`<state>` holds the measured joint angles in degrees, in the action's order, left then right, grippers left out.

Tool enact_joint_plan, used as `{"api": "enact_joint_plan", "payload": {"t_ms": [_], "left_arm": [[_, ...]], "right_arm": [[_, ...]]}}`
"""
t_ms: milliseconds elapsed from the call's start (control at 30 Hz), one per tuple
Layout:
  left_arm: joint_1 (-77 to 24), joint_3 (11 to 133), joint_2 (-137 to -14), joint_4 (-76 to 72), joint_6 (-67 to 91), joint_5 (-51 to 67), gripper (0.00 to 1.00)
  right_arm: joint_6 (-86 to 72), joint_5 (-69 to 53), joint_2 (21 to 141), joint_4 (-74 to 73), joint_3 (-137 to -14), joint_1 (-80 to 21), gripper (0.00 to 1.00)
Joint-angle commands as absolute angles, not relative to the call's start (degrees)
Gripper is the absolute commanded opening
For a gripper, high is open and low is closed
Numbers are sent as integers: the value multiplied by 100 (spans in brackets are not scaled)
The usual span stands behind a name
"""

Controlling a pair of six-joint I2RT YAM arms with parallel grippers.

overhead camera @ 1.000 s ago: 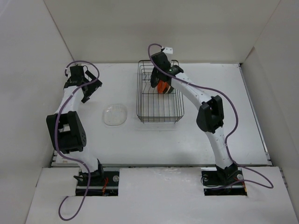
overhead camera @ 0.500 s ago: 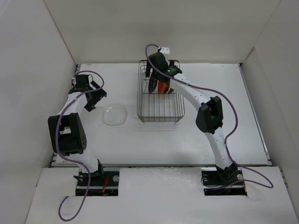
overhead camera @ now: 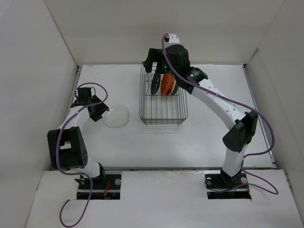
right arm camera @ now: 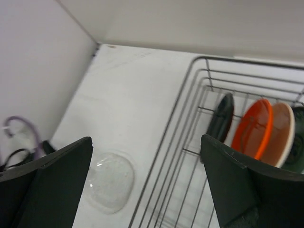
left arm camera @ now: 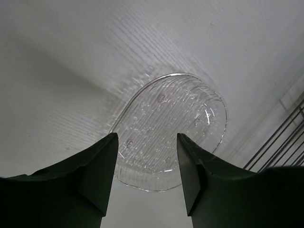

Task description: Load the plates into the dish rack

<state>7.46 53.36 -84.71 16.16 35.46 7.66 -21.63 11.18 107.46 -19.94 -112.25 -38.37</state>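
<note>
The clear plate [overhead camera: 117, 116] lies flat on the table, left of the dish rack [overhead camera: 163, 121]. My left gripper [overhead camera: 100, 113] is down at its left edge. In the left wrist view the fingers stand apart over the near rim of the clear plate [left arm camera: 173, 123], and the left gripper [left arm camera: 147, 164] grips nothing. In the rack, the black plate [right arm camera: 221, 118], orange plate [right arm camera: 254, 128], cream plate [right arm camera: 281, 135] and a dark teal plate [right arm camera: 299, 142] stand on edge. My right gripper [overhead camera: 153, 61] hangs wide open and empty above the rack's far left corner.
White walls close in the table on the left, back and right. The rack's wire rim [right arm camera: 190, 95] stands between the clear plate [right arm camera: 109, 180] and the stacked plates. The near half of the rack holds no plates.
The left gripper came down and right to the clear plate's edge, its jaws narrowing. The right gripper opened, letting go of a plate in the rack, and rose up and back.
</note>
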Motion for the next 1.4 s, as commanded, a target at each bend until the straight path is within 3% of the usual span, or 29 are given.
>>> {"api": "enact_joint_plan", "payload": {"t_ms": [0,200,533,733,900,1367], "left_arm": [[651,5186,-8552,1406,3604,923,49],[598,5063,-8657,1459,3717,660,51],[545,4747,-8771,1345,3929,475,48],[545,4746,-8333,1196,3867,685,55],[545,5263,-8007,1457,3604,861,67],[545,5152,-6865,2883,4025,-70,79]], "right_arm": [[-1873,11,10442,-1450,-10987,-3946,100],[-1731,-887,9678,-1072,-10284,-3946,100],[-1626,-940,9176,-993,-9827,-3946,100],[-1626,-940,9228,-993,-9773,-3894,100],[-1626,-940,9299,-993,-9826,-3841,100],[-1784,-1055,9404,-940,-9774,-3841,100]]}}
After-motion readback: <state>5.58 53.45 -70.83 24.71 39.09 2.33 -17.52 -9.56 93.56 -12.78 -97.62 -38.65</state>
